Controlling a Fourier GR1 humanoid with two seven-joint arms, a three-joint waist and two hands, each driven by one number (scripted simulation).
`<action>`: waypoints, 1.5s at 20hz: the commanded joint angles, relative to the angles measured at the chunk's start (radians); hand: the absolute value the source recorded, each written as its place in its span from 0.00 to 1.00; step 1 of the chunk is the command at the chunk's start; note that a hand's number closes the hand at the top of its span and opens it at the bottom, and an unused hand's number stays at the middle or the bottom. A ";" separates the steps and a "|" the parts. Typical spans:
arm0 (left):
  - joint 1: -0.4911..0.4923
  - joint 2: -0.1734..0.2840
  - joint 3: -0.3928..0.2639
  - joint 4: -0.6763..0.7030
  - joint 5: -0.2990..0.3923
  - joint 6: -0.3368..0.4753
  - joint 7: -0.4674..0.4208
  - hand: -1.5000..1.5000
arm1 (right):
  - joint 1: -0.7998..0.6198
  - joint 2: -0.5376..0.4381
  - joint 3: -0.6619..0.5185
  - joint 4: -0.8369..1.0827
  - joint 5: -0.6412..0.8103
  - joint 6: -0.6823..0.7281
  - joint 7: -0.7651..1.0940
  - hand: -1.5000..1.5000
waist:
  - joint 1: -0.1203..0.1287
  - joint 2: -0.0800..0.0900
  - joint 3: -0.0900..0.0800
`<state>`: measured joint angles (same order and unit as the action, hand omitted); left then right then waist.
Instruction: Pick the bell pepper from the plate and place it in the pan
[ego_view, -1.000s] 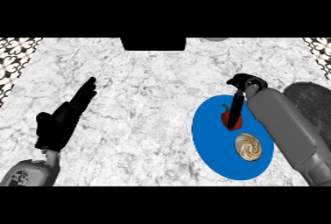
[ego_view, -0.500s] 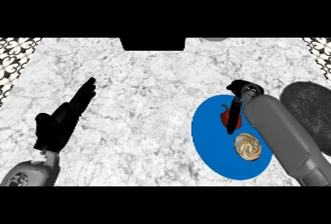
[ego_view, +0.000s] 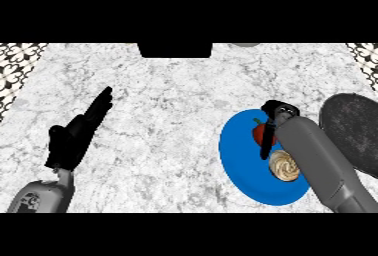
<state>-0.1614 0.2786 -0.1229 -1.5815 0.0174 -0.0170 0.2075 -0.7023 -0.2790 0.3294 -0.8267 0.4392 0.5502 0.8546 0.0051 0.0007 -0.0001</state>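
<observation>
A red bell pepper (ego_view: 258, 134) sits on the blue plate (ego_view: 242, 172) at the right of the counter, partly hidden by my right hand (ego_view: 280, 111). That hand hangs over the pepper's right side, and one straight black finger (ego_view: 266, 145) runs down across the pepper. The hand looks open, and the pepper rests on the plate. The dark round pan (ego_view: 353, 131) lies just right of the plate, with my right forearm crossing between them. My left hand (ego_view: 72, 140) rests open at the far left, fingers pointing up.
A swirled tan pastry (ego_view: 283, 166) shares the plate, just below the pepper and against my right forearm. A dark rectangular object (ego_view: 175, 49) sits at the counter's far edge. Patterned strips (ego_view: 15, 65) border the counter's far corners.
My right hand has come down and slightly nearer, closing in on the pepper. The pepper, plate and pan have not moved; my left hand has shifted slightly right.
</observation>
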 joint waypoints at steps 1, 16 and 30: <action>-0.005 -0.057 -0.022 0.008 -0.054 0.036 -0.017 0.50 | 0.013 0.031 0.008 0.004 0.033 0.041 -0.044 1.00 | -0.001 0.000 0.000; 0.073 -0.032 0.048 -0.072 -0.035 -0.072 -0.003 0.50 | 0.010 0.058 -0.053 -0.025 0.155 0.005 -0.131 1.00 | 0.004 -0.001 0.000; 0.102 -0.032 0.110 -0.041 -0.036 -0.012 0.031 0.50 | 0.364 -0.118 0.163 -0.980 0.395 -0.382 -0.343 1.00 | -0.150 -0.060 0.002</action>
<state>-0.0707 0.2485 -0.0247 -1.6182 -0.0203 -0.0406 0.2293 -0.3966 -0.3253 0.4740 -1.5896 0.7581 0.2800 0.5636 -0.1164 -0.0524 0.0012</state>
